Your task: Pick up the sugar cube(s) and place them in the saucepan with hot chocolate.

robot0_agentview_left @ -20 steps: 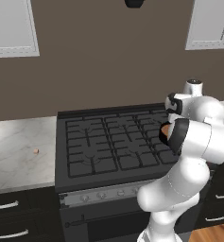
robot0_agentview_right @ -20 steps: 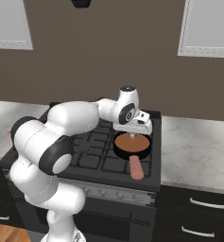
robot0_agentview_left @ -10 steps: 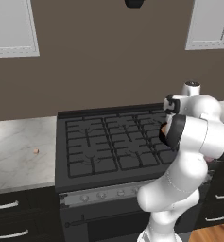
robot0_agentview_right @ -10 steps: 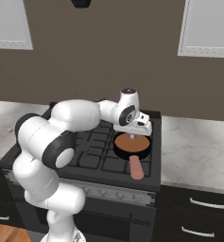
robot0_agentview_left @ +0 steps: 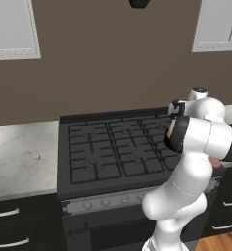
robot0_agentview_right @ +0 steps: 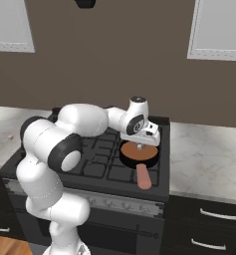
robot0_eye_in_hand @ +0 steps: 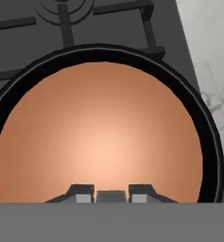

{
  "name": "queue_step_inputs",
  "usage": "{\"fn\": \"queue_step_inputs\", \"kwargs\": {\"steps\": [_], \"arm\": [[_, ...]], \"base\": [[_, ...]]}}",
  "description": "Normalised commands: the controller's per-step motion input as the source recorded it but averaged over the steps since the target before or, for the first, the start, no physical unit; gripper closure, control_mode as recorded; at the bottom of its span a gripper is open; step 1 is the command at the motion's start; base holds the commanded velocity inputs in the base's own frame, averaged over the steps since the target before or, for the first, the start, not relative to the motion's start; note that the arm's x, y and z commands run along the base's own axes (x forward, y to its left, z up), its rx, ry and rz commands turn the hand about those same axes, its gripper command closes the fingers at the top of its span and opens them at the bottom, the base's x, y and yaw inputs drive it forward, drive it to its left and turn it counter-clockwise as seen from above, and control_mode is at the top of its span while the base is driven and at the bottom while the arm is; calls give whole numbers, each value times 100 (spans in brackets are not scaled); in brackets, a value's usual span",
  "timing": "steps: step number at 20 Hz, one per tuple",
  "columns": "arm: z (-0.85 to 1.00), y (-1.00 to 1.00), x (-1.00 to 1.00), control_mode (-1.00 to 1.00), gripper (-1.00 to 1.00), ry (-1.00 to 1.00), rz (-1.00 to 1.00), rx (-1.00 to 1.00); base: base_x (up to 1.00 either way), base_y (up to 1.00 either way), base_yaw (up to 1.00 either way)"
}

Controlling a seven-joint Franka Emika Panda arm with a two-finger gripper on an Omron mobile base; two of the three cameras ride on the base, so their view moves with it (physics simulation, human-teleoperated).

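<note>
1. The arm has barely shifted since earlier; the pincer (robot0_agentview_right: 139, 145) hangs over the pan (robot0_agentview_right: 149, 162).
2. The pale cube (robot0_eye_in_hand: 111, 196) sits between the tips; gripped or freed, I can't tell.
3. Spread wide, then lift straight up; the tan cube (robot0_agentview_left: 36, 157) waits on the worktop (robot0_agentview_left: 14, 142).

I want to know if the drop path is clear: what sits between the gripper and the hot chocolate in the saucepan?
In the hand view a small pale cube sits between the gripper fingertips, directly over the hot chocolate in the saucepan.

No readable text, labels or numbers anywhere.
</note>
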Motion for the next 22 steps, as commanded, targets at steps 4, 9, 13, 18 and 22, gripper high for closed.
{"fn": "queue_step_inputs", "kwargs": {"steps": [4, 9, 13, 18, 22], "arm": [[0, 0, 5, -100, -100, 0, 0, 0], [0, 0, 1, -100, -100, 0, 0, 0], [11, 0, 0, -100, -100, 0, 4, -1], [46, 65, -29, -100, -100, 0, 19, -1], [67, 98, -34, -100, -100, 0, 30, 0]], "base": [[0, 0, 0], [0, 0, 0], [0, 0, 0], [0, 0, 0], [0, 0, 0]]}}
